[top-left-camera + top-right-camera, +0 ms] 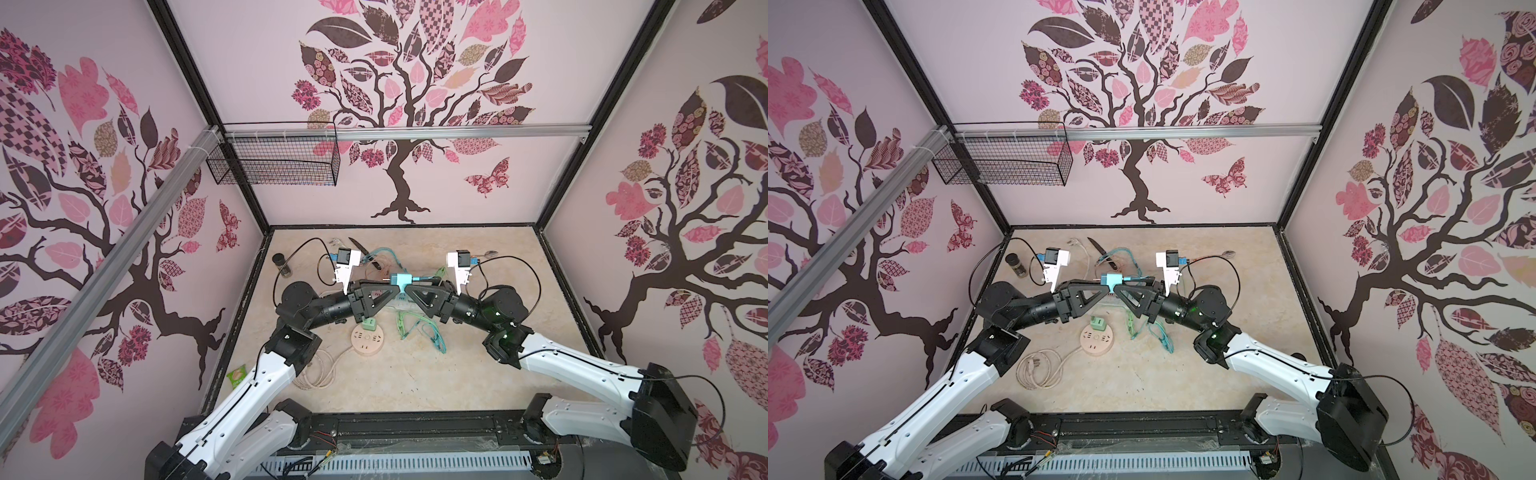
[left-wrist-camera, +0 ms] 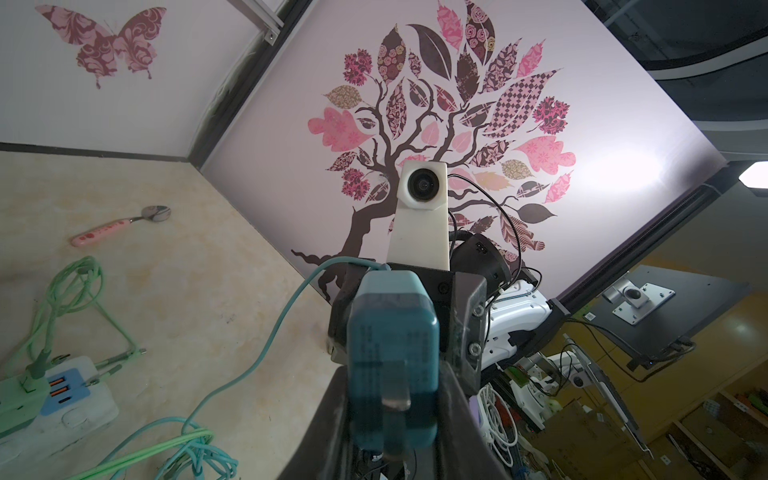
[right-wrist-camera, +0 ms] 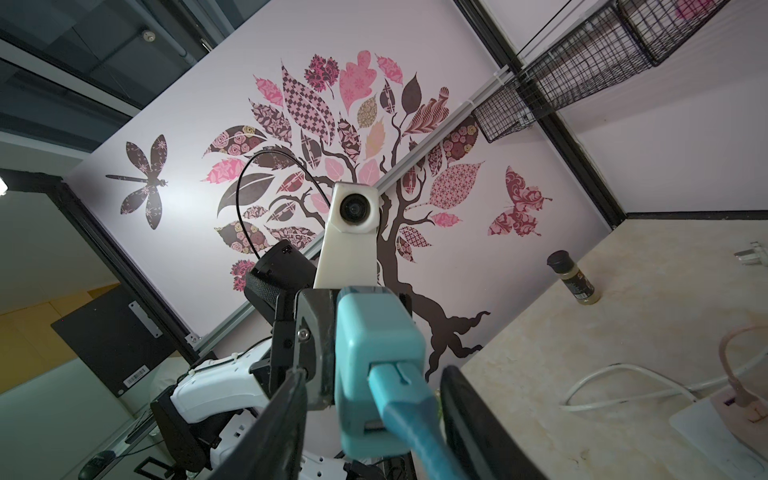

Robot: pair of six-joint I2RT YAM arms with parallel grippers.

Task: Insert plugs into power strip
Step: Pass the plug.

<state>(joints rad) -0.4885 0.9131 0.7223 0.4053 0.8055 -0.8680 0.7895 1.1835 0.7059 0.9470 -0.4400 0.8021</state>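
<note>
Beige marbled desk [image 1: 478, 374]; white power strip [image 2: 79, 411] with a blue face lies near desk centre. Left hand [image 2: 392, 415], from 8 o'clock, clamps a boxy, round-cornered teal plug [image 1: 402, 281] above it; right hand [image 3: 378, 415], from 4 o'clock, straddles its cable end, jaws slightly clear.

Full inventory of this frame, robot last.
power strip: 1, white, under arms
round socket: 1, peach, near centre
mint plugs: 2, one on strip, one on socket
pink plug: 1, on strip
teal plug: 1, mid-air, centre
cables: tangle, mint and teal
spice jar: 1, far left
knife: 1, far edge
spoon: 1, pink handle, far right
packet: 1, green, near left
basket: 1, black wire, back wall
left gripper: shut on teal plug
right gripper: open around it
</note>
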